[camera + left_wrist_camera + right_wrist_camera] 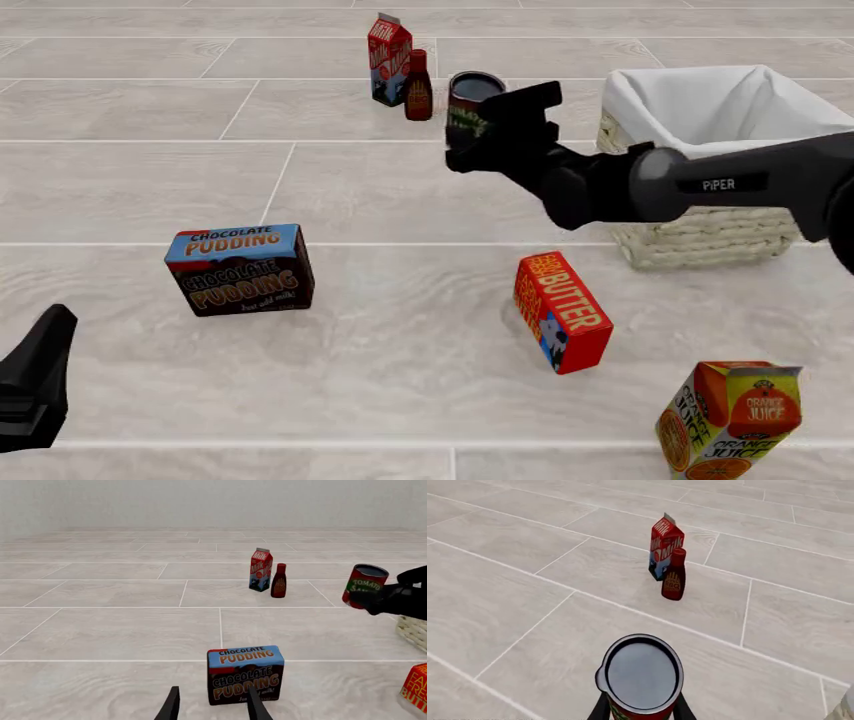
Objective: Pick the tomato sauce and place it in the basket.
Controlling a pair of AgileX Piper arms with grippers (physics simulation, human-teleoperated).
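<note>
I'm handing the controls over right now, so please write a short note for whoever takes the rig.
Right gripper: shut on the tomato sauce, held off the floor, left of the basket.
Left gripper: open, holding nothing, low near the chocolate pudding.
Done: can picked up.
Left: carry it rightward over the basket, lower it inside, release.

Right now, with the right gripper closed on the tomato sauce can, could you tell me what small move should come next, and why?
Probably carry the tomato sauce can rightward toward the basket. The right gripper holds it lifted off the floor in the left wrist view, but left of the basket's rim, not yet over the white lining.
</note>
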